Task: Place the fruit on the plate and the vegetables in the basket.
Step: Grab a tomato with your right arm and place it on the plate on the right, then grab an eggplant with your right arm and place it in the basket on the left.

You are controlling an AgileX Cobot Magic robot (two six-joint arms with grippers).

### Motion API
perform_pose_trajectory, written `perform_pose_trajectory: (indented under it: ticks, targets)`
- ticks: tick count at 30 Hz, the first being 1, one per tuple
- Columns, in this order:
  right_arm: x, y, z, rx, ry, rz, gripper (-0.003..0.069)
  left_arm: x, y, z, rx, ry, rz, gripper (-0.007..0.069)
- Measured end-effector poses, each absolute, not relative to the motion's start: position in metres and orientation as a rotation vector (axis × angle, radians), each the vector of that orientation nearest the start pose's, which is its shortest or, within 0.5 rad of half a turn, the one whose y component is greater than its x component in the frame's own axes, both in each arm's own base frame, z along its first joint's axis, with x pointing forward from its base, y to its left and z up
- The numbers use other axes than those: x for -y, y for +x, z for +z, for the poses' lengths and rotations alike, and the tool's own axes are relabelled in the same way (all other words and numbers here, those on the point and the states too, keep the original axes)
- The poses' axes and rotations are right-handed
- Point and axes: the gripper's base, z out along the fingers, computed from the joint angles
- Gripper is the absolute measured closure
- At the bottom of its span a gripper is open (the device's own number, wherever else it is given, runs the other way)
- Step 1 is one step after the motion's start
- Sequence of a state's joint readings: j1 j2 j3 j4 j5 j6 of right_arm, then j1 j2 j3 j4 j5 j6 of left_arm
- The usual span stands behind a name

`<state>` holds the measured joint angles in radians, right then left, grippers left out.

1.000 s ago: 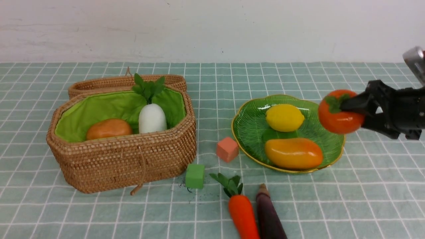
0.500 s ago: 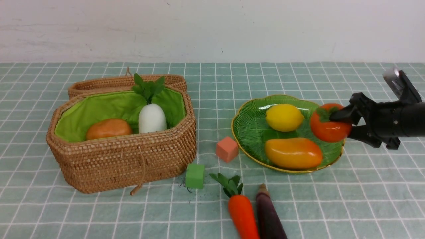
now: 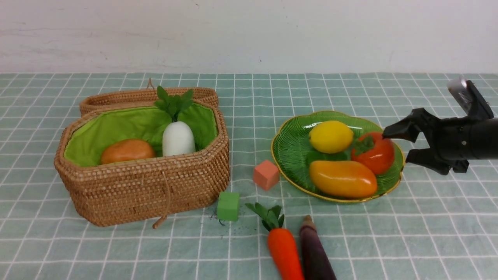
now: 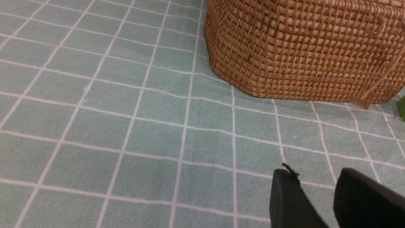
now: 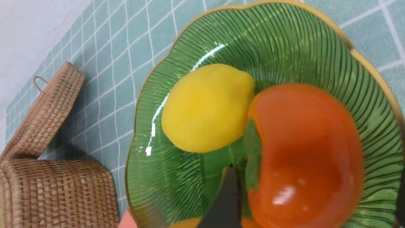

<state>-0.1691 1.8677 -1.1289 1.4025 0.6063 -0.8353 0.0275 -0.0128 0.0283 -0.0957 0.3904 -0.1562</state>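
Persimmon [image 3: 373,151] rests on the plate [image 3: 295,132], right of centre, touching the lemon [image 3: 331,136]. Right gripper [image 3: 396,146] hangs spread and empty at the frame's right edge; left gripper [image 4: 316,190] is slightly parted, holding nothing.

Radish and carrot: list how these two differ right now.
The radish is white; the carrot is orange. The radish stands upright inside the basket, leaves up; the carrot lies flat on the tablecloth outside it, beside the eggplant. The radish shows only its upper part above the basket wall; the carrot runs off the picture's lower edge. Both have green leafy tops.
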Motion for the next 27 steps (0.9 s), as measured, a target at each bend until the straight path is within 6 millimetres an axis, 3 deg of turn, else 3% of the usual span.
perform_pose_trajectory:
  ticks: [4,12,13,16,18,22,27]
  targets:
    - [0.012,0.385,0.207,-2.276,0.443,0.881,0.0011,0.002,0.052,0.169,-1.878,-0.232,-0.183,0.0405]
    - [-0.014,0.343,0.276,-2.325,0.145,0.843,0.0022,0.002,0.052,0.169,-1.878,-0.232,-0.183,0.0396]
    - [-0.014,0.343,0.275,-2.33,0.148,0.838,0.0023,0.002,0.052,0.169,-1.878,-0.232,-0.183,0.0396]
    - [-0.051,0.319,0.295,-2.397,-0.015,0.819,0.0039,0.002,0.052,0.169,-1.878,-0.232,-0.183,0.0392]
    - [-0.067,0.311,0.297,-2.441,-0.084,0.817,0.0046,0.002,0.052,0.169,-1.878,-0.232,-0.183,0.0391]
    - [-0.119,0.283,0.288,-2.632,-0.295,0.718,0.0065,0.002,0.052,0.169,-1.878,-0.232,-0.183,0.0387]
    - [-0.153,0.269,0.272,-2.738,-0.312,0.553,0.0067,0.002,0.052,0.169,-1.877,-0.232,-0.183,0.0387]
